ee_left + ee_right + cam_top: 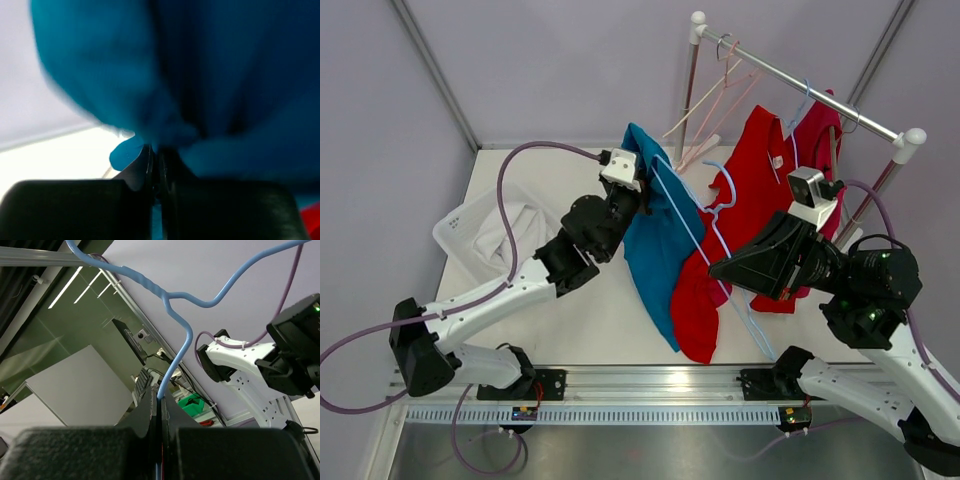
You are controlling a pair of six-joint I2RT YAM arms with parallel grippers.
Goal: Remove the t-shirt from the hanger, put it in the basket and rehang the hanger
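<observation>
t-shirt (pixel 655 250), teal, hanging in one long narrow fold, upper end bunched, lower hem trailing down; hanger (pixel 150 287), light-blue wire, tilted diagonally, one arm lying across the teal cloth; whether still threaded through, unclear

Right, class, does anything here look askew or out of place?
Yes: the blue hanger is off the rail, held tilted in the right gripper, and the teal shirt bunches to one side where the left gripper pinches it.
</observation>
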